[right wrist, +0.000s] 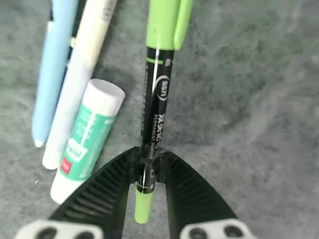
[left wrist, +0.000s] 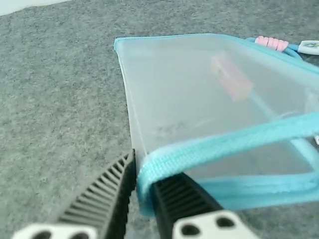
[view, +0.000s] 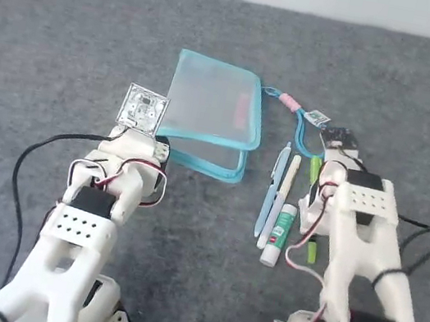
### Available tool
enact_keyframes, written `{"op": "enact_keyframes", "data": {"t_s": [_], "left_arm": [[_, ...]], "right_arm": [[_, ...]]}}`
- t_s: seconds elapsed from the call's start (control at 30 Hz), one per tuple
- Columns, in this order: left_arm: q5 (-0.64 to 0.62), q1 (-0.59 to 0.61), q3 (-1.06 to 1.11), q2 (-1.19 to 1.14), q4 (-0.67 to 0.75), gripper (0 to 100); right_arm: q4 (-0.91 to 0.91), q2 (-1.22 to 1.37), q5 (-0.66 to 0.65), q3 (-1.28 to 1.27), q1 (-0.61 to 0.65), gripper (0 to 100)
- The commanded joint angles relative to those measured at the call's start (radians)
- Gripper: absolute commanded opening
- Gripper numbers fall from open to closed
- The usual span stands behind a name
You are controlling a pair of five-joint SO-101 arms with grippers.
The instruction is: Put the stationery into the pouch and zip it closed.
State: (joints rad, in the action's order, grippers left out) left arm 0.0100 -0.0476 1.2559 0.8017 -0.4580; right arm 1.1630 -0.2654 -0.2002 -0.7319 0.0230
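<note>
The translucent pouch (view: 207,110) with teal trim is tilted, its near edge held up off the grey carpet, a pink item (left wrist: 230,77) showing inside it. My left gripper (view: 164,152) (left wrist: 144,175) is shut on the pouch's teal near edge (left wrist: 219,144). To the right lie a blue pen (view: 273,188), a cream pen (view: 284,188) and a glue stick (view: 278,235), side by side. My right gripper (view: 315,197) (right wrist: 148,157) is shut on a green marker (right wrist: 158,89) (view: 312,251) near its tail end, just right of the glue stick (right wrist: 87,142). Whether the marker is off the carpet I cannot tell.
A teal zipper cord with a pink bead (view: 290,102) and a small tag (view: 316,118) trails from the pouch's far right corner toward the right arm. Black cables run along the carpet beside both arm bases. Open carpet lies to the far left and far right.
</note>
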Motion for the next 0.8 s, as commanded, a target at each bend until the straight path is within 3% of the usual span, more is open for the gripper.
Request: {"op": "enact_keyframes", "data": {"t_s": [0.0,0.27,0.43,0.77], "left_arm": [[-0.017,0.002,-0.010,0.006,0.003,1],[-0.017,0.002,-0.010,0.006,0.003,1],[-0.017,0.000,-0.010,0.006,0.003,1],[-0.017,0.000,-0.010,0.006,0.003,1]], "right_arm": [[0.042,-0.160,-0.009,0.021,-0.015,0.7],[0.122,-0.377,-0.043,0.046,-0.007,0.6],[0.255,-0.386,-0.063,0.230,0.007,0.6],[0.613,-0.145,-0.253,0.512,0.403,0.6]]}}
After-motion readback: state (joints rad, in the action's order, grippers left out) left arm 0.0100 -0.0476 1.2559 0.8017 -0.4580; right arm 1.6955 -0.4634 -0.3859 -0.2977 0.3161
